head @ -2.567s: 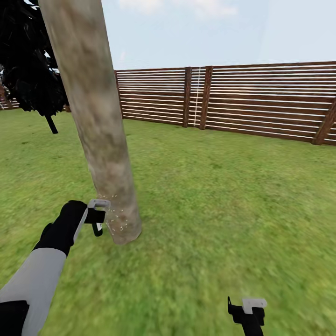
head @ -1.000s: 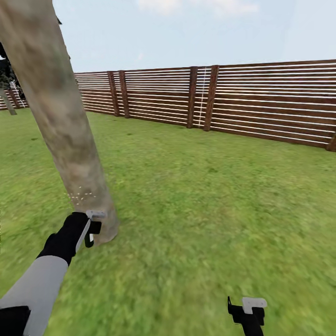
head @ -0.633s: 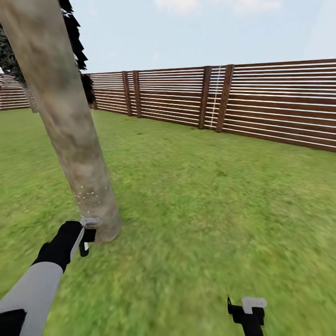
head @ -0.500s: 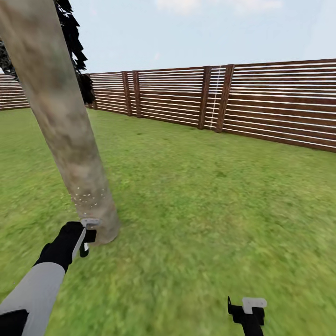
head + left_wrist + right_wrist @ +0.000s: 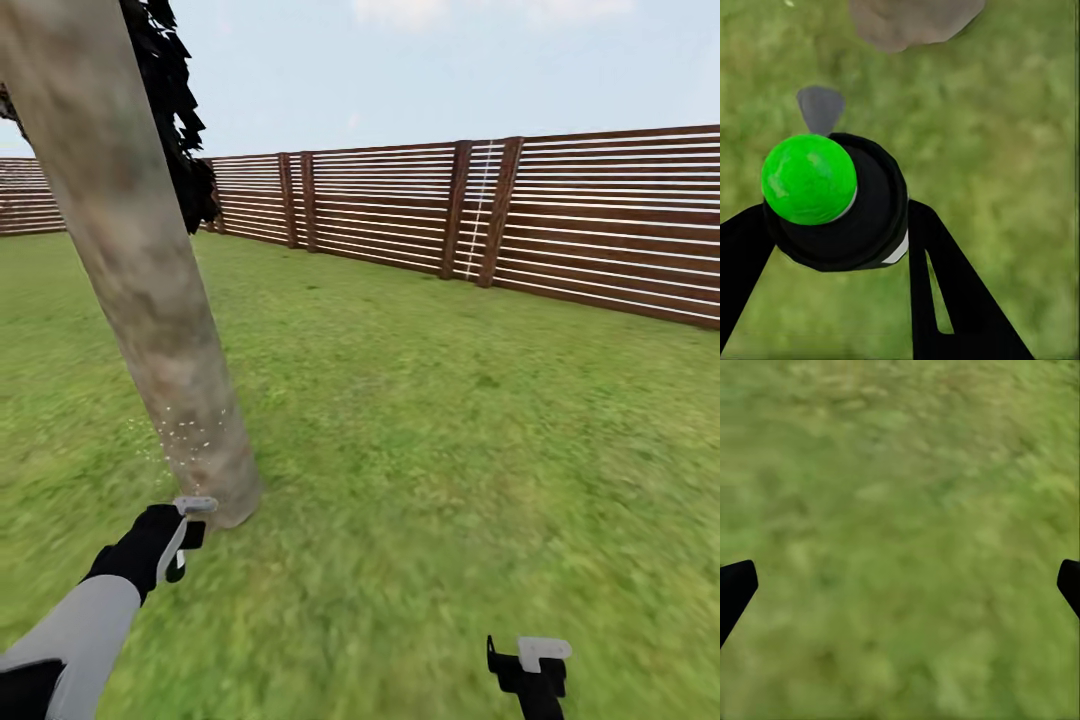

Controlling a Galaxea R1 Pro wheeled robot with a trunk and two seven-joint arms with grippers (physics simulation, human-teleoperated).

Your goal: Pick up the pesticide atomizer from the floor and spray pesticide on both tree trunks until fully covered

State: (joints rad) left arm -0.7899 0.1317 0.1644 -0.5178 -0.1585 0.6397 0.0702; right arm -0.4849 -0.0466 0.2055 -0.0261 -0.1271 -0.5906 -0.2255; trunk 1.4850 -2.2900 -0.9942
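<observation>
A: Where is the pesticide atomizer point(image 5: 832, 201)?

B: In the left gripper point(image 5: 832, 247). The left wrist view shows its black round body with a bright green ball on top, clamped between the two black fingers point(image 5: 937, 277), one on each side, with a small grey nozzle pointing away from the gripper.

A: And from the head view?

B: The left gripper point(image 5: 182, 535) hangs low over the grass floor point(image 5: 450, 450), just beside the foot of the thick pale tree trunk point(image 5: 140, 260). I cannot make out the sprayer itself there, only a grey piece at the gripper's tip.

A: Any pesticide point(image 5: 185, 435) on the bark?

B: Yes, fine whitish specks dot the lower trunk just above the gripper. The trunk's foot also shows in the left wrist view point(image 5: 911, 19), past the nozzle.

A: The right gripper point(image 5: 900, 585)?

B: Spread wide, holding nothing, only its two black tips at the frame edges over blurred grass. In the head view it point(image 5: 530, 670) sits low, well apart from the trunk.

A: Background?

B: A brown slatted fence point(image 5: 500, 215) and a black-leaved conifer point(image 5: 180, 130) behind the trunk
</observation>
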